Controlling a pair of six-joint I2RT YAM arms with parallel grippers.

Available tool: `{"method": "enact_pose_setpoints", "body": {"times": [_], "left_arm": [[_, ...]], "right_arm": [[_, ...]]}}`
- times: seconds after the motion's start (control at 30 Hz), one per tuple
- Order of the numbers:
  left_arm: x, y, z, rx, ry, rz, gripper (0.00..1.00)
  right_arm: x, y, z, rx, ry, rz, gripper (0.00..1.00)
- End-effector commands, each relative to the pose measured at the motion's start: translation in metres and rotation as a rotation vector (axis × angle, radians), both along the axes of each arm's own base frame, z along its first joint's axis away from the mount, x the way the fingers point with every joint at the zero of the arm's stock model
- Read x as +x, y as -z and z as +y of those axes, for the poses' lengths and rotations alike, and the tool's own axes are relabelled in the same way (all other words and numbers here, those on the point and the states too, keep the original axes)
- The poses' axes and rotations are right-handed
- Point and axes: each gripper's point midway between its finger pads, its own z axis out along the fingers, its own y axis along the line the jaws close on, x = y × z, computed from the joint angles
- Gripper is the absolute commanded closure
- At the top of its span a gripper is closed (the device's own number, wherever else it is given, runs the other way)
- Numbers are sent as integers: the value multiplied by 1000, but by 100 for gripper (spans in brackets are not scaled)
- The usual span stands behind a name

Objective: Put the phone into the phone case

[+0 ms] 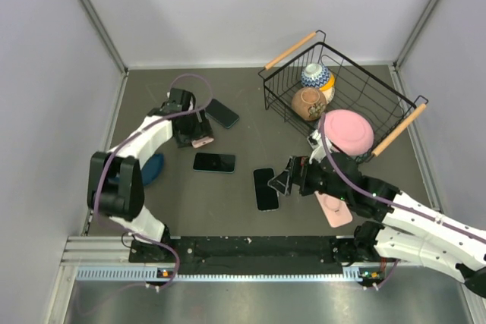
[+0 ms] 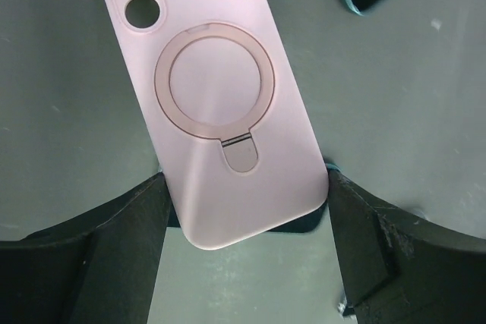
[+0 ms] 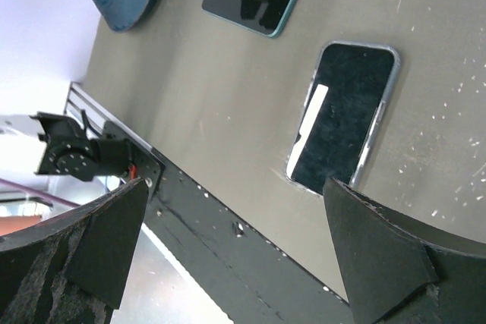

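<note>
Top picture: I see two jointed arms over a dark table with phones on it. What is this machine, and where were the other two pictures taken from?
These are two robot arms bolted at the table's near edge. The top picture looks down from above. The other two come from a small camera on each wrist, so the dark shapes at the bottom are that arm's own fingers. On the table lie dark phones, a pink phone case, a blue object and a wire basket. The left end effector straddles the case's near end; I cannot tell whether it grips it. The right end effector is open and empty, near one phone.
</note>
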Motion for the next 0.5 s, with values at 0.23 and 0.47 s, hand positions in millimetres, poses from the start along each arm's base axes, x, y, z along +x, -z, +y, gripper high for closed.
{"method": "enact_pose_setpoints", "body": {"times": [0.23, 0.47], "left_arm": [[-74, -52, -64, -420, 273, -242, 75], [-126, -69, -79, -559, 367, -359, 76]], "right_arm": [[37, -68, 32, 271, 174, 2, 5], [41, -34, 70, 305, 144, 160, 7]]}}
